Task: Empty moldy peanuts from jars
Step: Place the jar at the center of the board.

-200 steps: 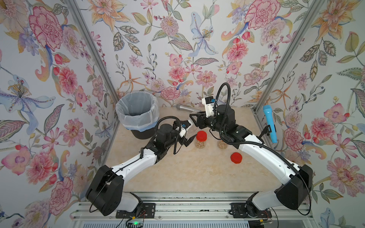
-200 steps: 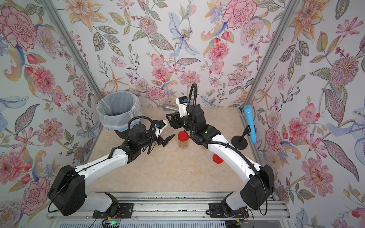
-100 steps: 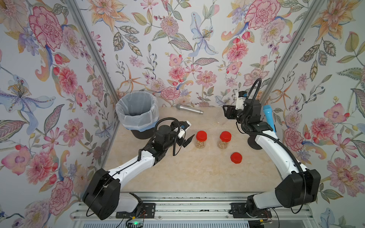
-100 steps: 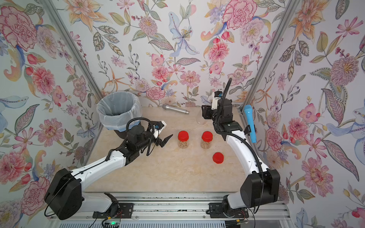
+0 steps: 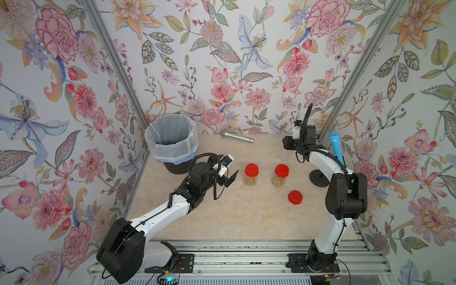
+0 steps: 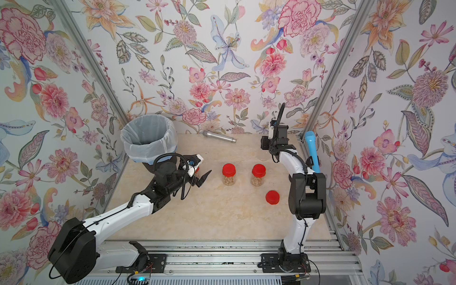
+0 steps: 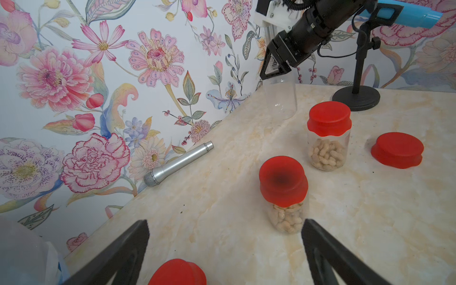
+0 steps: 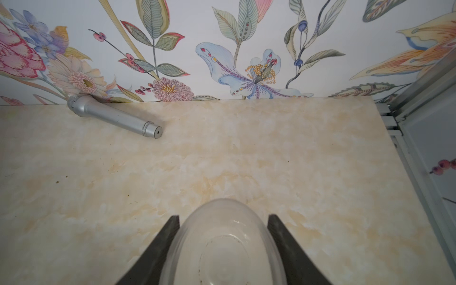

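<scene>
**Empty jar going down at two o'clock, next jar waiting**

The right jaws are clamped on the neck of a clear, lidless, empty plastic jar [image 7: 280,98]. It stands upright at about two o'clock on the marbled beige tabletop [image 5: 222,217], near the round black stand base [image 5: 319,178] that carries a blue microphone [image 5: 335,148]. Whether the jar's bottom already rests on the tabletop I cannot tell. I judge this to be the set-down of a finished jar. To do it well, lower until the bottom sits flat, part the jaws fully, then rise straight up (thin plastic tips easily if a finger drags the neck), keeping clear of the stand.

The left jaws stand wide open and empty at nine o'clock, pointing toward the nearer capped jar [image 5: 251,174]. A good grasp would straddle its clear body below the lid.

The count:
- Two clear jars with red screw lids sit near the centre, the nearer one and the second capped jar [image 5: 280,175]. Each holds pale tan moldy peanuts [image 7: 327,154] in its lower part.
- There is one empty jar.
- One loose red lid [image 5: 294,197] lies at four o'clock.
- One further red lid [image 7: 177,272] shows beneath the left jaws; what it tops is hidden.
- One black bin lined with a white bag [image 5: 171,145] stands at ten o'clock.
- One silver microphone [image 5: 237,136] lies at twelve.
</scene>
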`<state>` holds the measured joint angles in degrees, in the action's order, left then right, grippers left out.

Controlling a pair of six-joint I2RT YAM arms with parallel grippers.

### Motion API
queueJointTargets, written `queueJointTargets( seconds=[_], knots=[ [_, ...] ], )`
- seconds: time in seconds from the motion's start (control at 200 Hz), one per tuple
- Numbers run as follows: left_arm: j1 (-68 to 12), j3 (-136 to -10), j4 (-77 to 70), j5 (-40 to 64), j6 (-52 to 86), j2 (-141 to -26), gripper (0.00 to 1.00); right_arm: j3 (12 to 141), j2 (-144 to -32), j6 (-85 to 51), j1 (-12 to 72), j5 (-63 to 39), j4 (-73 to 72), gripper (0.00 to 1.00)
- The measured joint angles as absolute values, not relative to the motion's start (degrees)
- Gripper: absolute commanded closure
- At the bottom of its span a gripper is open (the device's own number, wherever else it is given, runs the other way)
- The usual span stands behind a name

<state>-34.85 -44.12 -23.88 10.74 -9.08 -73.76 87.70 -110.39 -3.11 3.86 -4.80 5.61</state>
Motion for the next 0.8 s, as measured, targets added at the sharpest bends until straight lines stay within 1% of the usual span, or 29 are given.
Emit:
queueJointTargets(
  seconds=[0.34,0.54,0.801],
  knots=[
    [-34.85,-44.12,-24.34,6.98,-11.16,-73.34,0.0,97.14,-120.33,0.47,2.24,-1.48,3.84,0.61],
    [-34.83,-44.12,-25.3,5.48,-11.16,-74.0,0.0,99.37,-124.18,0.47,1.15,-0.99,3.77,0.6],
    [-34.83,-44.12,-27.44,5.5,-11.14,-74.65,0.0,100.18,-125.75,0.4,-0.05,-1.04,3.66,0.57]
  ],
)
